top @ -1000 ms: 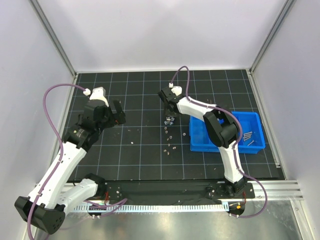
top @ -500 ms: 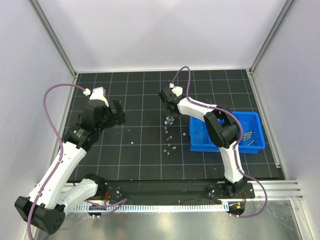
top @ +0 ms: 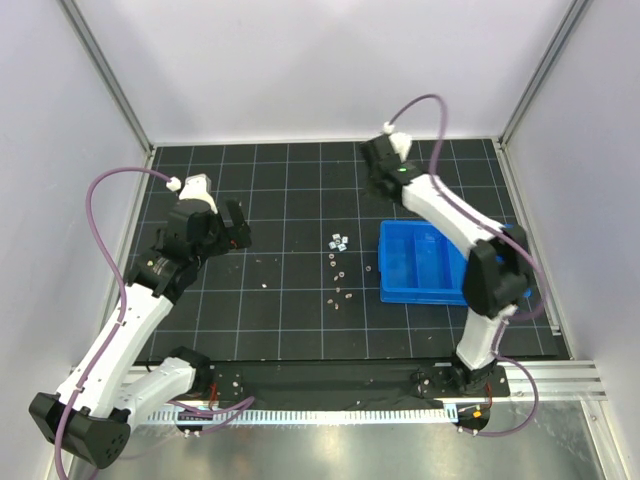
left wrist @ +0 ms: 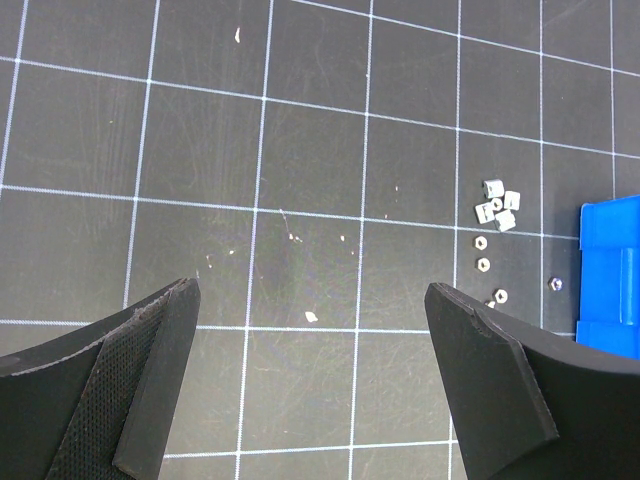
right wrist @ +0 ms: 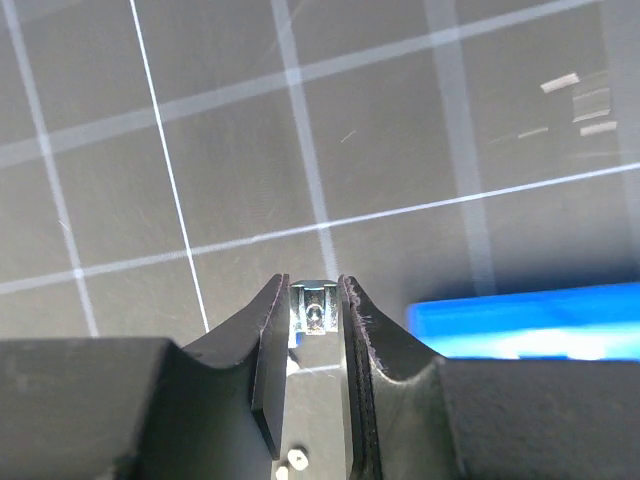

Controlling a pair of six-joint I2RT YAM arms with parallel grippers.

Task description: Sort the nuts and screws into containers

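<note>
Beyond far edge of tray, right hand pinches nut; left hand spread.

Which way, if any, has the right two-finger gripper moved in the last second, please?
Yes: the right gripper left the pale square nuts, swinging rightward and away beyond the blue plastic tray's far edge.
</note>
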